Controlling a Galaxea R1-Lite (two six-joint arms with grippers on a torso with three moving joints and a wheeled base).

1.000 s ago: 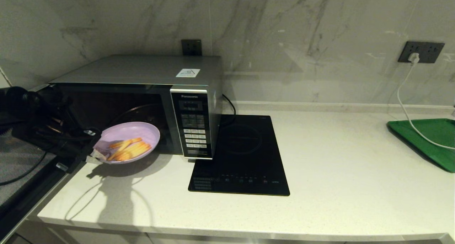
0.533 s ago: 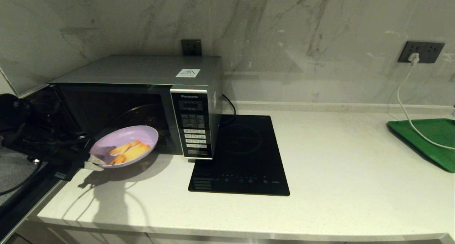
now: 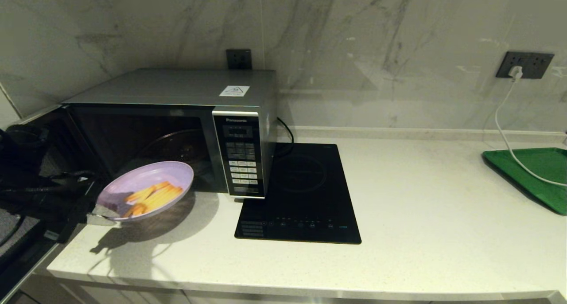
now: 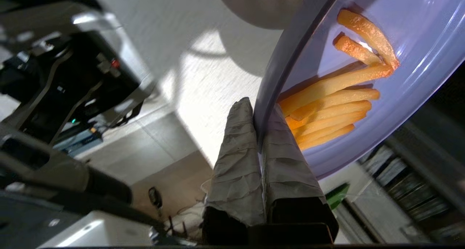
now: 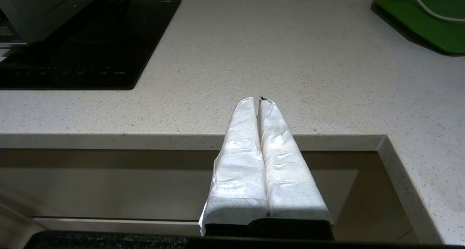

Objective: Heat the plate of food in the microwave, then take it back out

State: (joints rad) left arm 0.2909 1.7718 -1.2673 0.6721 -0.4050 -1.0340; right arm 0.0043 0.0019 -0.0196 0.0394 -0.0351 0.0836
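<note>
The bench [image 3: 421, 197] stretches away to the right of the left end effector [image 4: 259, 133], and the microwave [image 3: 177, 91] stands just beyond and to the right of it, its cavity showing dark with the glass turntable inside; the door is hard to make out in the dark at the head view's left edge, though it appears swung open there. The plate of food [image 3: 146, 184] hangs above the bench just in front of the microwave's mouth, held by its near rim; the left end effector is clamped tight on that rim, one wrapped finger under and one over, the fries lying just past the fingertips.

In my judgement the step in hand is carrying the plate at the microwave's mouth, either going in or coming out; I cannot tell which from this moment alone. The next move calls for keeping the plate level, since it is gripped at one edge only and the fries could slide.

The right end effector [image 5: 259, 103] rests off the front edge of the bench, fingers pressed together on nothing; it is out of the head view.
</note>
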